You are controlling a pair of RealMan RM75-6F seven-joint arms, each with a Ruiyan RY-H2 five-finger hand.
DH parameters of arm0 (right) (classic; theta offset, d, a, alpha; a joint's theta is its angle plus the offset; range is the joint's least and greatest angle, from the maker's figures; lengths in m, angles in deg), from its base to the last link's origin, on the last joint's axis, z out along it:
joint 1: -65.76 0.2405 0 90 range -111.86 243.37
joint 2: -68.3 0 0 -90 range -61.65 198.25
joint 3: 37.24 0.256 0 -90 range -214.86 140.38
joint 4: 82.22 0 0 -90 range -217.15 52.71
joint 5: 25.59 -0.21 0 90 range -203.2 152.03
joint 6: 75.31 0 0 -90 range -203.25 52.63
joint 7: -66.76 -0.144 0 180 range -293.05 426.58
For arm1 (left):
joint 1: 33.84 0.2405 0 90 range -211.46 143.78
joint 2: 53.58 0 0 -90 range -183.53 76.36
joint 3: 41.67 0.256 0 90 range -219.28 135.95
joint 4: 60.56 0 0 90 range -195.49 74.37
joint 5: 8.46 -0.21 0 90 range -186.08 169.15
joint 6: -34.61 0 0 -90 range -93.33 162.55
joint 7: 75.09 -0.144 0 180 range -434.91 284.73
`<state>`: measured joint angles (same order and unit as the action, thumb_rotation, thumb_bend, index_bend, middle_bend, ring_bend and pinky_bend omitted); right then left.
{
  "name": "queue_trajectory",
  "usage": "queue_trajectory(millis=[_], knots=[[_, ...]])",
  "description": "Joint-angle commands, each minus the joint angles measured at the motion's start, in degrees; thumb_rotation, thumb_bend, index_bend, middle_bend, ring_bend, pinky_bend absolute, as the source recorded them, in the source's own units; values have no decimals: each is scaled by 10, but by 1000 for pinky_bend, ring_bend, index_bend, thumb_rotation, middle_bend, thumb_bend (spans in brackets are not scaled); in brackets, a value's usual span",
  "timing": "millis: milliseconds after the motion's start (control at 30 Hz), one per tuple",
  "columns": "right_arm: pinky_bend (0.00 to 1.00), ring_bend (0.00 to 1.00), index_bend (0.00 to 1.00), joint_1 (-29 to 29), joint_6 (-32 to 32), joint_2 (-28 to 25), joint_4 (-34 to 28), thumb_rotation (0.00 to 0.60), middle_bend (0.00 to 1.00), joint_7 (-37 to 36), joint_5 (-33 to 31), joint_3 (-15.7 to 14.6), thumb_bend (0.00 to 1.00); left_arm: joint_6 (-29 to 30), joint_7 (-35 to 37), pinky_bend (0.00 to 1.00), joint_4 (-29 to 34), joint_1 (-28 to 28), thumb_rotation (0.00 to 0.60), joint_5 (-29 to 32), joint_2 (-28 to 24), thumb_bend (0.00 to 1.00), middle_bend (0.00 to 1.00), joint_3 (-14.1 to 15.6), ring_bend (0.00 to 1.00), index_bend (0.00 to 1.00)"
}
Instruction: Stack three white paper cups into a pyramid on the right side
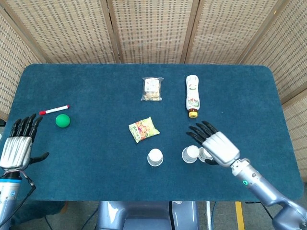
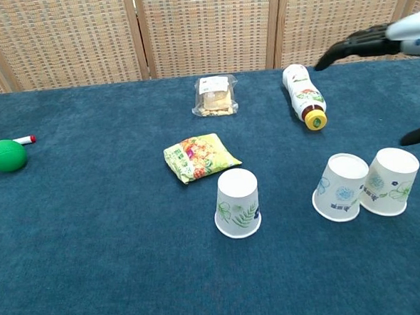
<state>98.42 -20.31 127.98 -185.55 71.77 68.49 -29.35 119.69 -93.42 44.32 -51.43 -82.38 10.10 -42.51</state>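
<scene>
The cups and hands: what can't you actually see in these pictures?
- Rightmost cup: in the head view, the right hand covers it.
- Right hand: chest view's right edge cuts off all but the fingers.
- Left hand: outside the chest view.
- Cup prints: too small overhead.

The blue table (image 1: 96,143) carries 3 upturned paper cups (image 2: 237,203), a bottle (image 1: 192,95), 2 snack packets (image 1: 143,129), a ball (image 1: 62,120) and a marker (image 1: 54,110).

right hand (image 1: 218,145) is hovering palm down over the table's right side, fingers spread and holding nothing, forearm running off to the lower right corner. in the chest view its dark fingertips (image 2: 349,47) are showing at the top right. left hand (image 1: 17,146) is hovering at the far left edge, fingers apart, empty.
</scene>
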Motion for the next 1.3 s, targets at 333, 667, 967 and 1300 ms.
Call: queue_trajectory(millis=[333, 667, 967, 1300], knots=[[143, 123, 150, 164, -172, 120, -16, 600, 199, 131, -194, 53, 0, -36, 25, 0, -3, 1, 600, -11, -6, 0, 0, -7, 0, 0], [223, 154, 180, 230, -147, 222, 43, 600, 222, 267, -379, 15, 0, -49, 63, 0, 2, 7, 600, -22, -28, 0, 0, -17, 0, 0], [333, 222, 204, 258, -110, 268, 69, 600, 271, 316, -457, -13, 5, -66, 79, 0, 3, 6, 600, -29, -37, 0, 0, -21, 0, 0], [509, 353, 312, 261, -74, 296, 77, 600, 373, 299, -481, -13, 76, -71, 89, 0, 5, 10, 600, -38, -44, 0, 0, -25, 0, 0]])
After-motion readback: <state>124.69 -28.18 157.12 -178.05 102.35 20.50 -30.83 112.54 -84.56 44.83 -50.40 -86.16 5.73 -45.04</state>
